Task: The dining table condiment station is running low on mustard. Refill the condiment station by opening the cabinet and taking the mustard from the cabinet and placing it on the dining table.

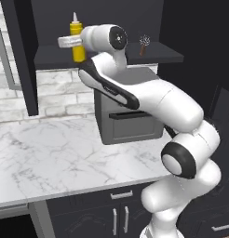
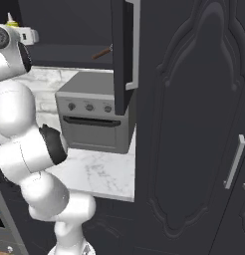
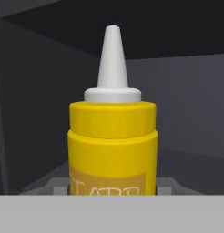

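The mustard (image 3: 112,136), a yellow squeeze bottle with a pale cone nozzle, is held upright at the front edge of the shelf of the open black cabinet (image 1: 51,56). My gripper (image 3: 112,186) is shut on the mustard, with a finger pressed against each side of its body. From the left base view the white hand and gripper (image 1: 74,42) reach in from the right and wrap the mustard (image 1: 78,52) at mid-height. In the right base view the gripper (image 2: 26,35) is at the top left with the mustard's nozzle (image 2: 12,22) just behind it. The dining table is out of view.
A grey toaster oven (image 1: 128,114) stands on the marble counter (image 1: 51,158) right under the shelf. One open cabinet door (image 1: 23,60) hangs at the left, the other (image 2: 123,55) juts out at the right. A small brush-like item (image 1: 144,44) lies on the shelf. A tall dark cabinet (image 2: 194,124) fills the right.
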Controlling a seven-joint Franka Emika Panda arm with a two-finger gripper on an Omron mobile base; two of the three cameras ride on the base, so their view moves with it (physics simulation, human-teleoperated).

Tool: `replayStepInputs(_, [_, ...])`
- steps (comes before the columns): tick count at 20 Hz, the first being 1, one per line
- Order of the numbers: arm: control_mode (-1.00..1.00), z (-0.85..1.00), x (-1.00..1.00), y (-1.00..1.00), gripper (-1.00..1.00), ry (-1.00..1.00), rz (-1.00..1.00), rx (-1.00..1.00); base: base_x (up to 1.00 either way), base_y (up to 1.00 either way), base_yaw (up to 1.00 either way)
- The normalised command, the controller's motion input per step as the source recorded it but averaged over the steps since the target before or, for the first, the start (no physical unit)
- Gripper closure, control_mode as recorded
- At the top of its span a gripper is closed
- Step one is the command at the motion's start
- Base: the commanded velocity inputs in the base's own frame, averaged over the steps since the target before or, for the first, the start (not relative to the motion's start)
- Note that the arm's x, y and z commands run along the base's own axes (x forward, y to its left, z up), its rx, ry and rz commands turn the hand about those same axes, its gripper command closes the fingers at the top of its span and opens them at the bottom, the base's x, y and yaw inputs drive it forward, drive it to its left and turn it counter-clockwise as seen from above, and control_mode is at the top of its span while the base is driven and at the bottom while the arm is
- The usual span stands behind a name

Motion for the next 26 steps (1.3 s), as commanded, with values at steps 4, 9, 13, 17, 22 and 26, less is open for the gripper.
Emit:
replayStepInputs(4, [-1.00, 0.15, -1.00, -0.81, 1.00, -0.01, 0.27, 0.00, 0.00, 0.00, 0.00])
replayStepInputs(9, [-1.00, 0.09, -1.00, -0.83, 1.00, 0.00, 0.25, 0.00, 0.00, 0.00, 0.00])
replayStepInputs(13, [-1.00, 0.00, -1.00, -0.62, 1.00, 0.00, 0.18, 0.00, 0.00, 0.00, 0.00])
replayStepInputs(17, [-1.00, -0.03, -1.00, -0.41, 1.00, 0.00, 0.08, -0.04, 0.00, 0.00, 0.00])
replayStepInputs(22, [-1.00, -0.21, -0.96, -0.57, 1.00, 0.00, 0.04, -0.02, 0.00, 0.00, 0.00])
replayStepInputs(26, [-1.00, -0.21, -0.88, -0.38, 1.00, 0.01, 0.00, -0.01, 0.00, 0.00, 0.00])
